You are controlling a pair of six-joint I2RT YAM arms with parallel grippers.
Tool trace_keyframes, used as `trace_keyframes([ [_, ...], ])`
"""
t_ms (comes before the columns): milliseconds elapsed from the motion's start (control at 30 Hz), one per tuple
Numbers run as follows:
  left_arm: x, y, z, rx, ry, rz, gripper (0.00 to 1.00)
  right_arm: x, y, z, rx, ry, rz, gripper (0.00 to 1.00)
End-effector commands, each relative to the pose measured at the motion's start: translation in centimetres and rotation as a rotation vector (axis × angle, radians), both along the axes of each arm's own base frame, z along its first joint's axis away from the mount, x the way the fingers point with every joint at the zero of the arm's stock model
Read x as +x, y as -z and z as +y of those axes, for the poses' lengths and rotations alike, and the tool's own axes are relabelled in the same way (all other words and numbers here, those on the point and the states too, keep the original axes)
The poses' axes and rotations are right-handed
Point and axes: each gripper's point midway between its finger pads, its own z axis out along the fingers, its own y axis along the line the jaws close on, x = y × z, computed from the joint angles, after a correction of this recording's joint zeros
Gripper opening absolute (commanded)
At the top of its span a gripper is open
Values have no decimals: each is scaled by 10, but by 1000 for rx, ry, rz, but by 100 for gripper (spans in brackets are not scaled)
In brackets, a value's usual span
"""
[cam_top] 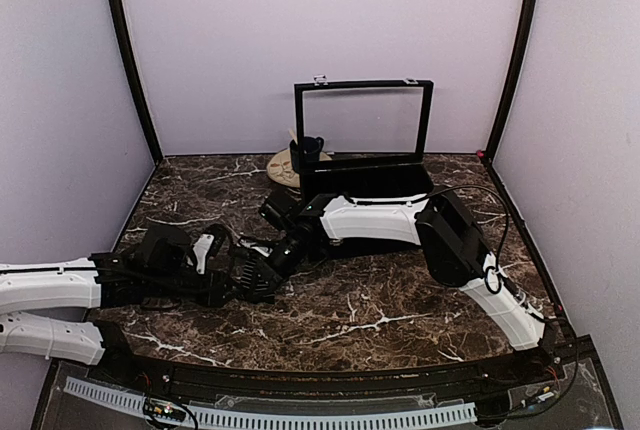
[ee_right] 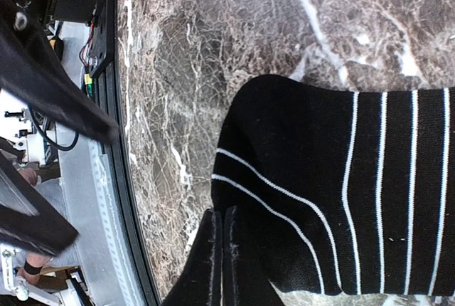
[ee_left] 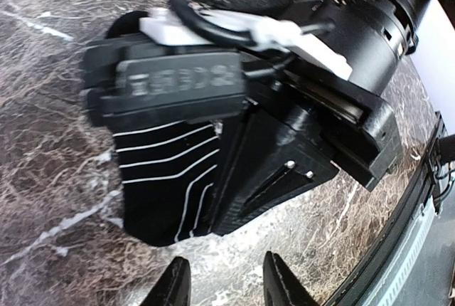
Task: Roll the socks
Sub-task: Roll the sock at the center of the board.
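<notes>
Near edge: a black rail with a white slotted strip (cam_top: 300, 415) ran across the bottom of the overhead view. In the right wrist view this edge ran down the left side, with a band of bare marble between it and the sock.
Left pincer (ee_left: 227, 286): released. Its two dark fingertips stood apart at the bottom of its own view, with only marble showing between them.
Sock to left pincer: the socks (ee_left: 163, 178), black with thin white stripes, lay flat on the marble just beyond those tips, in the lower-left middle of the frame and not touching them.
Right pincer (ee_right: 222, 249): clenched, fingers pressed together at the bottom of its view. They sat at the lower-left edge of the socks (ee_right: 341, 199). Whether any fabric was caught between them I cannot tell.
Sock extent: it filled the lower right of the right wrist view, its rounded end pointing toward the upper left.
Open room: the brown-veined marble tabletop (cam_top: 400, 310) was bare in the lower right of the overhead view, and also in a strip at the upper left.
Far side: a black box (cam_top: 365, 178) with its framed lid raised stood at the back centre. A dark blue mug (cam_top: 307, 153) and a tan round disc (cam_top: 283, 167) stood just left of it.
Bounds: lilac walls (cam_top: 320, 40) closed the back and both sides.
</notes>
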Motion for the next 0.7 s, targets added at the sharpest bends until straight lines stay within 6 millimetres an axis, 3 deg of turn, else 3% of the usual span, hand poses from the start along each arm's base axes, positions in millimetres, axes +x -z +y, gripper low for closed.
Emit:
trace_keyframes([
  [0, 4, -5, -12, 32, 53, -49, 37, 3, 0, 0, 6, -3, 26, 0],
  [233, 3, 0, -17, 140, 89, -78, 35, 7, -1, -4, 0, 8, 48, 0],
  [667, 4, 2, -25, 191, 96, -116, 32, 26, -1, -12, -7, 69, 129, 0],
])
